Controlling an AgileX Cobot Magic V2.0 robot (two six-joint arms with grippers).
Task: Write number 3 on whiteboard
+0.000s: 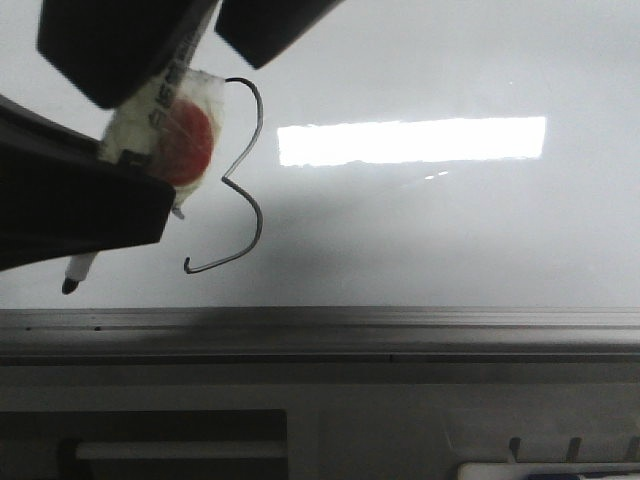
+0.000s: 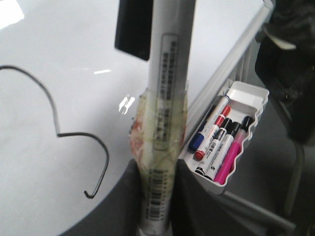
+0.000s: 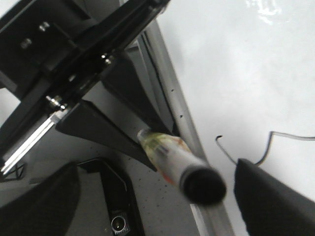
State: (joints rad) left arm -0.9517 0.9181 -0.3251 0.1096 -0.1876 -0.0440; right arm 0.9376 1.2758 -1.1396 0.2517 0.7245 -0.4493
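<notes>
The whiteboard [image 1: 450, 230] fills the front view and reflects a bright light bar. A thin black number 3 [image 1: 246, 180] is drawn on it; it also shows in the left wrist view [image 2: 74, 136] and partly in the right wrist view [image 3: 227, 150]. My left gripper [image 1: 120, 185] [image 2: 157, 196] is shut on a white marker pen [image 2: 165, 88] wrapped in tape with a red patch. The pen tip [image 1: 70, 285] is low on the board, left of the 3's lower end. My right gripper [image 1: 205, 35] [image 3: 157, 194] is open, with the pen's black end [image 3: 202, 187] between its jaws.
A grey metal tray rail [image 1: 320, 330] runs along the board's near edge. A white holder [image 2: 246, 98] with several spare markers hangs beside the board edge. A dark chair-like shape [image 2: 290, 73] stands beyond it.
</notes>
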